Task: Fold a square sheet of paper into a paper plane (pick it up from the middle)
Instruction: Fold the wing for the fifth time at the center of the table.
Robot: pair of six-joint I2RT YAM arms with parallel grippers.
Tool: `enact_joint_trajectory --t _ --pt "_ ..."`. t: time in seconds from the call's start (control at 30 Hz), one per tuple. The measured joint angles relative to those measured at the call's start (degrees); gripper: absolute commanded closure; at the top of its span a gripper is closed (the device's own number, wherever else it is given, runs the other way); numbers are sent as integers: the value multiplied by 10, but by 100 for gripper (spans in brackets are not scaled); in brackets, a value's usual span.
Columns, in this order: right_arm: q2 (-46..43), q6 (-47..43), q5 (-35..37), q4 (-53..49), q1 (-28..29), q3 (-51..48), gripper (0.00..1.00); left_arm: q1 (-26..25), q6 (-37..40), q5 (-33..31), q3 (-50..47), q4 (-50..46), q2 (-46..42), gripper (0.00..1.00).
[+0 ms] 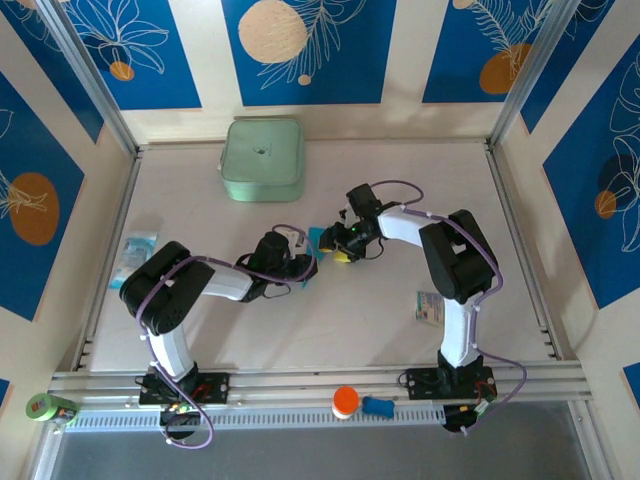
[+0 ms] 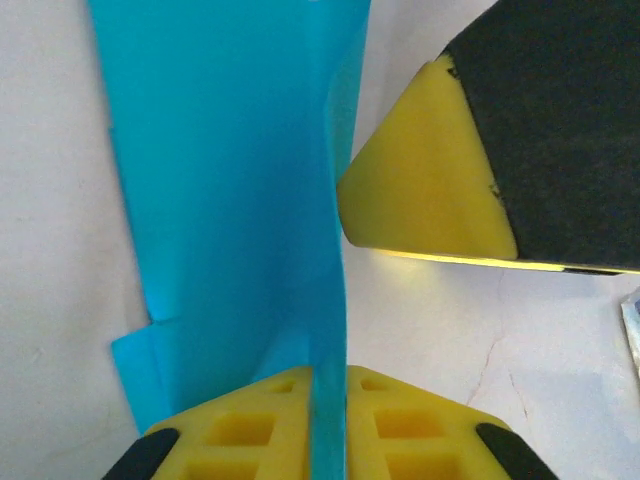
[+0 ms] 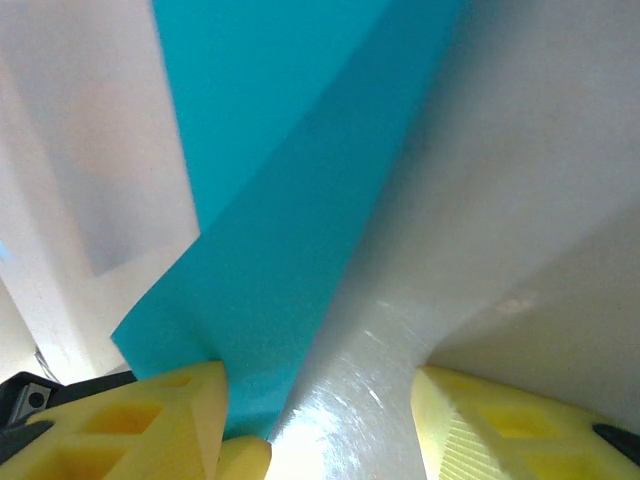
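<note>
Pale green box [image 1: 262, 160] by the worktop's [image 1: 400, 170] far edge, printed packet [image 1: 137, 249] near its left edge, another [image 1: 430, 306] near the right, small orange thing [image 1: 345, 401], perhaps a cap, at the near edge.

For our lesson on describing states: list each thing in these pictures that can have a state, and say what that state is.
blue paper: folded into layers, one fold standing upright, not yet a finished plane.
left gripper: shut on the blue paper's upright fold.
right gripper: open, the paper beside one finger, not gripped.
green box: closed, lid on.
</note>
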Motion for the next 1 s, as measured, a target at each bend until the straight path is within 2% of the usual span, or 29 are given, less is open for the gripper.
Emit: enact_joint_trajectory --t 0.23,0.5,0.8,1.0 --pt "10 -9 21 -36 11 28 40 2 -4 2 -1 -2 2 83" --pt "12 -11 19 -41 12 32 40 6 -3 2 -1 -11 2 89" --pt "-11 -16 -44 48 -18 -31 39 17 3 8 -3 -11 1 96" --pt "-11 -43 -57 61 -22 -33 41 21 -7 21 -14 9 1 99"
